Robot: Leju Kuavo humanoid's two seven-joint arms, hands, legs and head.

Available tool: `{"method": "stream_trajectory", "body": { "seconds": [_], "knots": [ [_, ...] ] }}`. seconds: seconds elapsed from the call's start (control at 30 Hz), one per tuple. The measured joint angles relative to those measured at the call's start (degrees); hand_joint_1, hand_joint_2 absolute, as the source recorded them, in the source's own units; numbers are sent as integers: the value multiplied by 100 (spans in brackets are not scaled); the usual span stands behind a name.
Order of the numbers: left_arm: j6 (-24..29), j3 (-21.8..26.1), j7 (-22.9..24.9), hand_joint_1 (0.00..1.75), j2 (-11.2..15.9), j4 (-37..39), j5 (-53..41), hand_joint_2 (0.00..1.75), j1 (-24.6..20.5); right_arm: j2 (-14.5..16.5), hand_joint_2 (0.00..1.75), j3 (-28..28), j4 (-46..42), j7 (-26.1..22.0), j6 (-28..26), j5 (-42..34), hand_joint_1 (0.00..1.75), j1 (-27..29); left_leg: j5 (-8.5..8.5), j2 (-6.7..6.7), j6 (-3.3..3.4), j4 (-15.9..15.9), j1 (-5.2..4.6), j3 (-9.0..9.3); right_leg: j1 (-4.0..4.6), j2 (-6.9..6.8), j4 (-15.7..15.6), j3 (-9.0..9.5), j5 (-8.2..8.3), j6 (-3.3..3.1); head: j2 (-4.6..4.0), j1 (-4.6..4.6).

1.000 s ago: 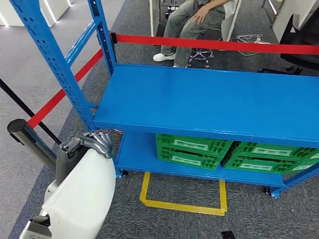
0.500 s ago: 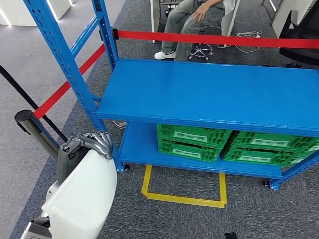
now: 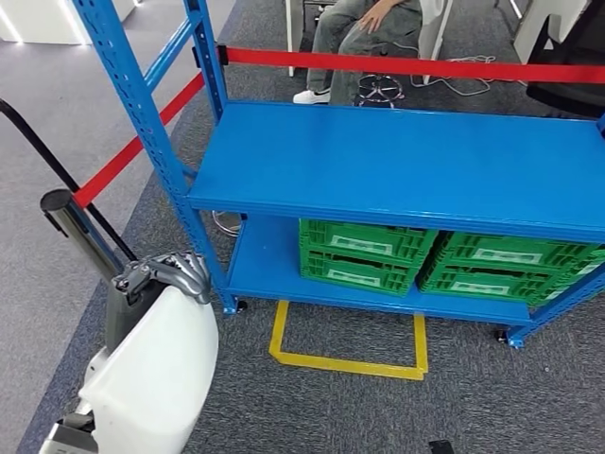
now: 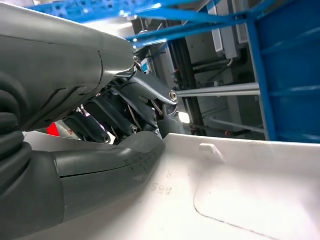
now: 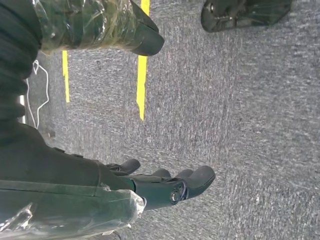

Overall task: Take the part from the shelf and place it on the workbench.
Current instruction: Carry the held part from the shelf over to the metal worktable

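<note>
Cam tilted down since; left hand (image 3: 165, 273) grips white part (image 3: 153, 374).

2 stacks of green crates (image 3: 367, 256) on lower tier, red barrier tape (image 3: 400, 65), yellow floor marking (image 3: 347, 364), seated person (image 3: 356, 24) behind.

Workshop or warehouse floor.
A blue steel shelf rack (image 3: 400, 170) holds green crates (image 3: 364, 255); yellow floor tape (image 3: 350, 364) and red barrier belts (image 3: 414, 64) mark the grey carpet.
</note>
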Motion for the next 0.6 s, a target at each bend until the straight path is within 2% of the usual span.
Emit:
{"method": "stream_trajectory", "body": {
  "seconds": [0.03,0.07,0.17,0.2,0.23,0.27,0.33,0.37,0.4,0.43,0.5,0.53,0.6],
  "knots": [
    [1,3,-2,175,-8,0,-3,175,6,-3,175,-5,0,-1,-11,2,0,0,40,5,39,-25,12,-20,0,4,73,-52,-68,28,1,8],
    [2,5,-3,175,-16,0,-5,175,11,-6,175,-11,0,-1,-17,3,0,0,82,11,76,-49,26,-42,-1,10,248,-142,-203,50,1,24],
    [4,13,-4,175,-27,2,-20,175,43,-20,175,-23,-1,4,-4,6,0,7,168,20,123,-46,24,-154,-22,20,1357,-602,-817,110,0,62],
    [6,15,-4,175,-27,2,-30,175,55,-25,175,-27,-1,7,16,3,0,11,188,22,122,-35,20,-188,-30,19,1620,-685,-904,127,-1,61],
    [9,17,-4,175,-27,2,-40,175,63,-28,175,-33,-1,9,35,-4,0,16,200,28,119,-19,18,-214,-37,17,1664,-662,-879,140,0,63],
    [11,19,-4,175,-28,2,-48,175,68,-32,175,-41,-1,12,56,-10,0,17,203,37,113,2,20,-232,-43,10,1456,-515,-746,146,0,64],
    [13,23,-4,175,-29,2,-56,175,74,-43,175,-60,0,26,81,-16,0,5,183,72,80,62,10,-250,-40,-121,624,-28,-425,148,-1,68],
    [13,26,-4,175,-28,2,-57,175,77,-46,175,-66,0,33,89,-16,0,-13,169,91,55,101,-6,-266,-33,-188,285,164,-339,122,-1,70],
    [13,27,-4,175,-27,2,-59,175,80,-49,175,-68,0,40,95,-16,0,-30,160,120,29,134,-23,-284,-22,-241,86,266,-311,90,-1,66],
    [13,28,-4,175,-26,2,-60,175,85,-49,175,-69,0,45,98,-16,0,-40,160,154,6,156,-40,-301,-9,-245,50,272,-333,51,0,65],
    [13,28,-4,175,-25,2,-61,175,88,-52,175,-75,-1,51,99,-14,0,-30,148,227,-37,188,-39,-323,-17,-151,59,235,-293,-30,0,60],
    [14,28,-5,175,-25,2,-61,175,89,-54,175,-79,-1,55,100,-11,0,-21,85,218,-67,248,-31,-346,-26,-107,57,220,-272,-66,0,54],
    [17,29,-7,175,-20,2,-65,175,97,-55,175,-83,-1,58,103,3,0,-15,-226,133,-133,674,-5,-527,-43,-27,48,187,-231,-131,-1,33]
  ]
}}
